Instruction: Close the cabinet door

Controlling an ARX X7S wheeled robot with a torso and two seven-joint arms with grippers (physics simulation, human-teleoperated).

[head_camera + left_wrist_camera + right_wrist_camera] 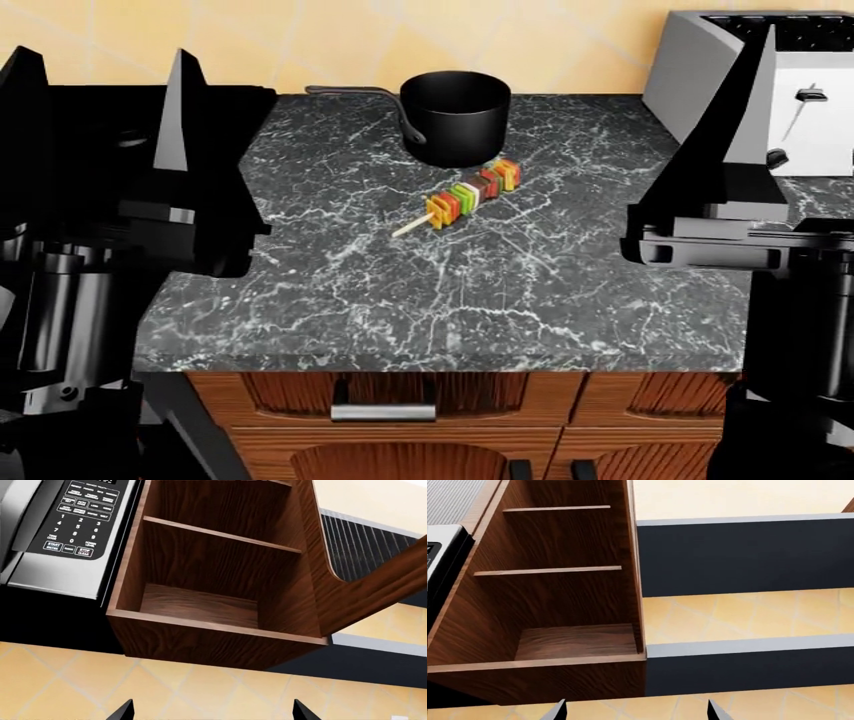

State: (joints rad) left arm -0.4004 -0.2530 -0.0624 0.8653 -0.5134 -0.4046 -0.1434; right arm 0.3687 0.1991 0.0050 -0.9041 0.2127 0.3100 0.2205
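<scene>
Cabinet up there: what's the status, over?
Both pincers, left and right, open, empty, raised. Cabinet open, shelves bare, door swung wide. Nothing in the way.

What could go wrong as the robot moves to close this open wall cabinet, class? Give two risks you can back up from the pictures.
1. The cabinet door stands swung wide open while both grippers, the left gripper and right gripper, sit apart from it below the cabinet; a hasty reach might miss the door or hit its edge.
2. The microwave adjoins the cabinet, so a wide swing of the left arm could strike its keypad.
</scene>
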